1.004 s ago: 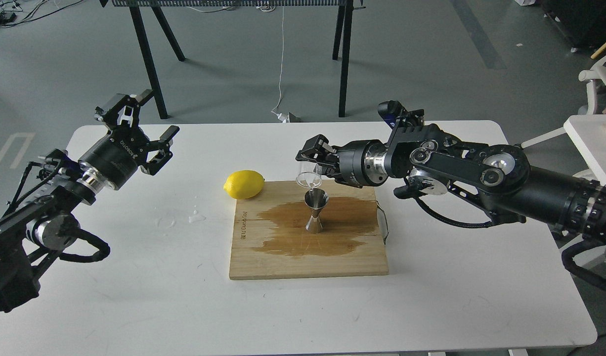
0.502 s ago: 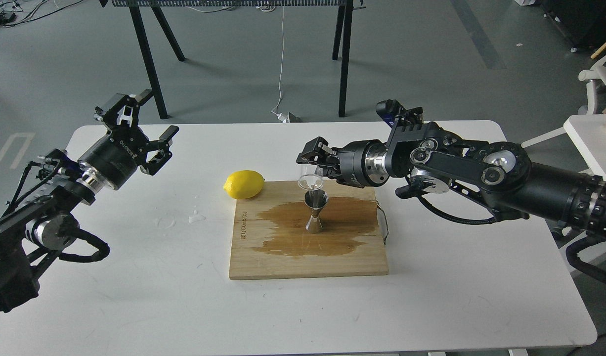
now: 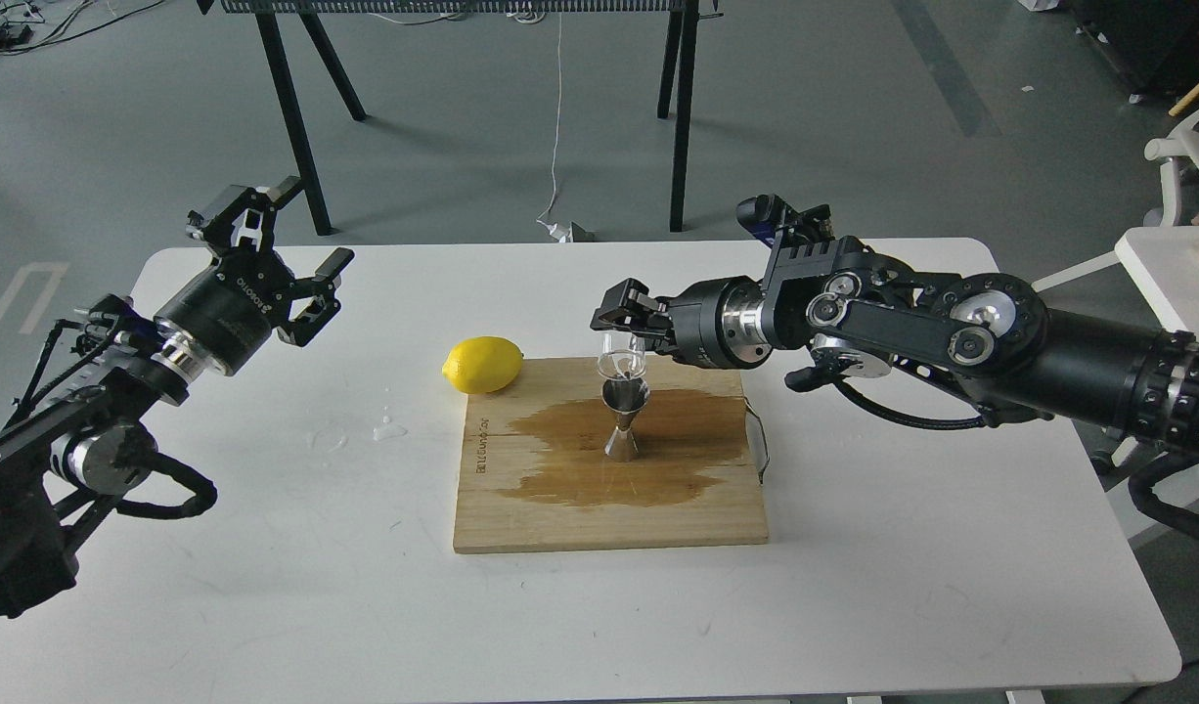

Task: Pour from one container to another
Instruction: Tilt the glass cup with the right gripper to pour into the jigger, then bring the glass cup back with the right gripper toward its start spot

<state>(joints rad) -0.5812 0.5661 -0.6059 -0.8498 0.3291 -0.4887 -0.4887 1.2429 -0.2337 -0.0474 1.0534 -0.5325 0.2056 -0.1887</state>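
The right gripper point(image 3: 627, 323) is clamped on the clear cup point(image 3: 621, 363), just above the jigger point(image 3: 625, 418). Tipping too fast could spill more, maybe wetting the board point(image 3: 609, 508).

Lemon point(image 3: 482, 364) sits clear of the jigger point(image 3: 625, 418) on the left; table point(image 3: 267, 587) beyond lies open.

Clear cup point(image 3: 620, 360) has shifted right and lower — now just above the jigger point(image 3: 624, 418).
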